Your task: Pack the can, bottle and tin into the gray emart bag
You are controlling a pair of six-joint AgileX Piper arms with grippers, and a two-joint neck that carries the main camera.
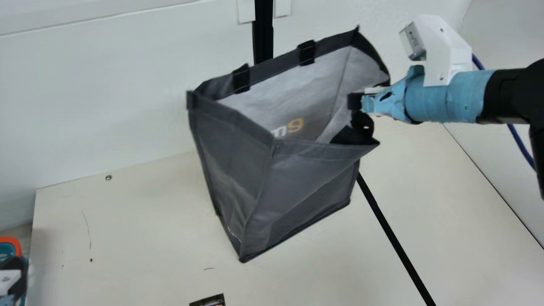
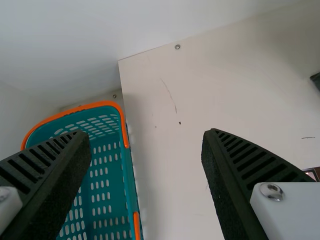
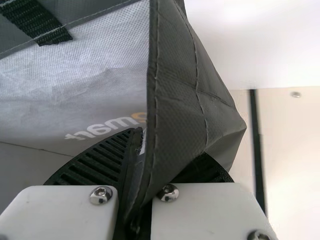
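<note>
The gray emart bag (image 1: 255, 182) stands tilted over the middle of the table in the main view, its mouth open and its pale lining showing. My right gripper (image 1: 361, 102) is at the bag's right rim. In the right wrist view the right gripper (image 3: 137, 185) is shut on the edge of the gray bag (image 3: 190, 95), one finger inside the mouth and one outside. At the main view's lower left edge is part of my left gripper (image 1: 12, 276). The left gripper (image 2: 145, 170) stands open in the left wrist view, with nothing between its fingers.
A teal basket (image 2: 102, 185) with an orange rim stands beside the table's left edge. A small dark printed item (image 1: 209, 301) lies at the main view's bottom edge. A black strip (image 1: 395, 240) crosses the table right of the bag; a white wall rises behind.
</note>
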